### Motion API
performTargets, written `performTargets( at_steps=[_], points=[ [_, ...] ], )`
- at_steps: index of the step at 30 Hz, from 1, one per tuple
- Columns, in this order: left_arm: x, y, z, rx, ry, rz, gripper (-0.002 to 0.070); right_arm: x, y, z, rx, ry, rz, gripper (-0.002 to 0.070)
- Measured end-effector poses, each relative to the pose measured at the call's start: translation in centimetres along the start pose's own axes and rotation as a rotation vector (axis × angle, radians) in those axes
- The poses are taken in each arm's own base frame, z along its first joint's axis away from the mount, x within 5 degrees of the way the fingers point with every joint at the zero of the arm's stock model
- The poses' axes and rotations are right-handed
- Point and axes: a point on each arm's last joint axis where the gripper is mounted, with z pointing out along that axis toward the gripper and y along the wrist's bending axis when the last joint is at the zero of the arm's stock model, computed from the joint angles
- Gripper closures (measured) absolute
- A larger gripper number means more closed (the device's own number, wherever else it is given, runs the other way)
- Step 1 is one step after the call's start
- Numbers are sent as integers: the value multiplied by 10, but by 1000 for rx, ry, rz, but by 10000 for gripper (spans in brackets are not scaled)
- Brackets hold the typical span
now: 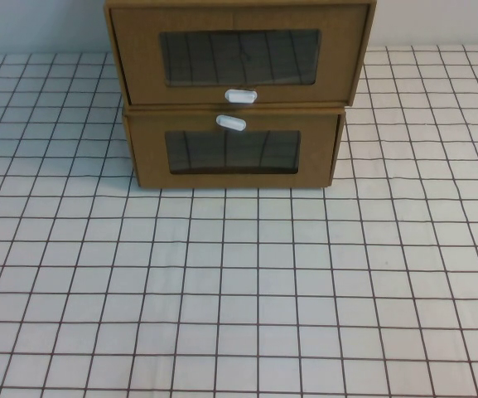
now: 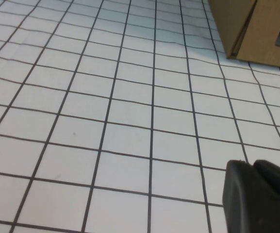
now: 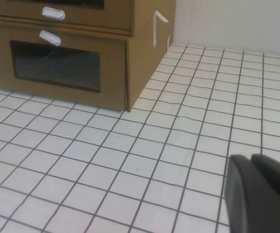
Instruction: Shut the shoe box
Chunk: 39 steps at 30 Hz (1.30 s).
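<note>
Left tool [image 2: 261,196]: only a dark edge of it shows in its own wrist view, low over bare surface, with a corner of the boxes off at the far edge of that view. Spread or pressed together: cannot tell. It holds nothing that I can see.

Right tool [image 3: 261,194]: the same dark edge, high over the surface on the right side and well apart from the boxes. State: cannot tell. Neither tool appears in the high view, so both sit short of the area it covers. My guess is that they are parked.

Surface [image 1: 239,290]: white cloth with a dark grid, bare in front of the boxes. That leaves either arm a straight run in.

Shoe box [image 1: 240,51]: at the far edge of the surface, centred, stacked on the lower box [image 1: 234,153], its front facing the robot. From the right wrist view its drawer front seems to stand slightly proud of the front below. I judge it is fully pushed home.

Window [image 1: 222,60]: clear and dark inside; contents not legible.

Pull [image 1: 240,95]: a white oval just below the window. The lower box's own pull sits close beneath it, so any push should land above, on the cardboard beside the window.
</note>
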Motion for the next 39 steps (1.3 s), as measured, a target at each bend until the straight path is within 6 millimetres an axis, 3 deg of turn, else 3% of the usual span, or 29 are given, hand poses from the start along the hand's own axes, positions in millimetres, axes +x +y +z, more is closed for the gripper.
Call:
performTargets(
  at_steps=[12, 15, 19, 23, 28, 33, 39],
  points=[
    [0, 0, 0, 0, 0, 0, 680, -1, -1, 0, 17, -8, -6, 690],
    [0, 0, 0, -1, -2, 2, 680, 1, 2, 0, 39, -19, 66, 690],
    [0, 0, 0, -1, -2, 2, 680, 17, 8, 11, 72, -79, 193, 689],
    [0, 0, 0, -1, -2, 2, 680, 49, 7, 28, 139, -159, 245, 690],
    [0, 0, 0, -1, -2, 3, 680, 56, -2, 29, 303, -161, 202, 690],
    [0, 0, 0, -1, -4, 3, 680, 71, -9, 27, 419, 0, 163, 690],
    [0, 0, 0, -1, -4, 3, 680, 78, 1, 30, 300, 100, 45, 690]
  ],
)
